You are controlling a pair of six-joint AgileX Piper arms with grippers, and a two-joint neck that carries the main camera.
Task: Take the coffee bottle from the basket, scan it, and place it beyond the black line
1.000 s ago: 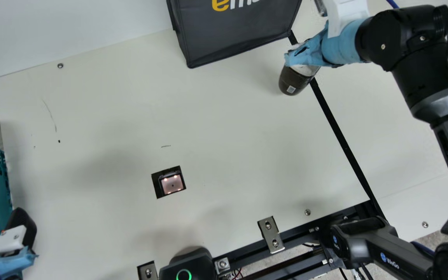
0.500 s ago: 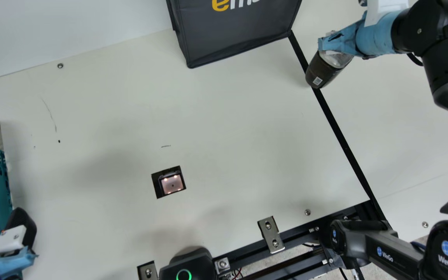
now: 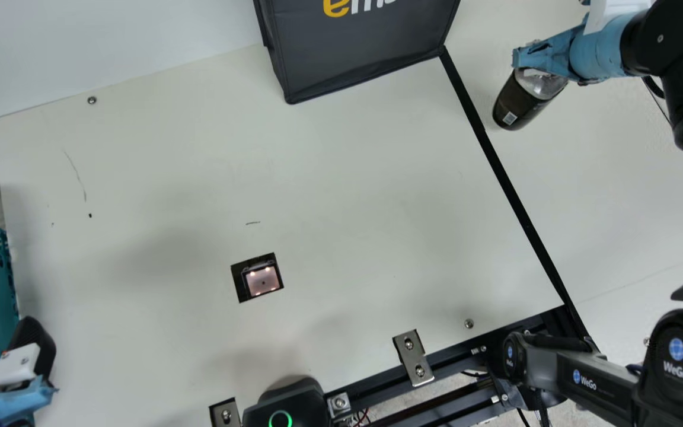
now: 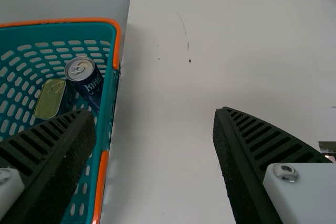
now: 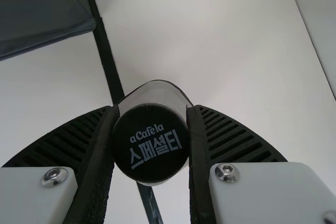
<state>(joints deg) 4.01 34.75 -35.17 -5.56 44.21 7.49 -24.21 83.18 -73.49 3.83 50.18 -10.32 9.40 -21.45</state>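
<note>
A plain, pale grey wall (image 3: pixel 110 41) meets the far edge of the cream table (image 3: pixel 347 178). The tabletop bears a thin curved scratch (image 3: pixel 74 172), a tiny dark speck (image 3: pixel 90 215) and a short dark mark (image 3: pixel 252 223). A screw head (image 3: pixel 92 100) sits near its far edge. Soft, blurred shadows lie across it. Below its near edge, the main view shows speckled grey floor (image 3: pixel 564 415).

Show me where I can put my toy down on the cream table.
Bare room lies between the square black scanner window, black fabric bag and long black line; more between window and teal plastic basket. It's crowded beside the basket, at the left gripper, and past the line, where the right gripper holds the dark coffee bottle.
</note>
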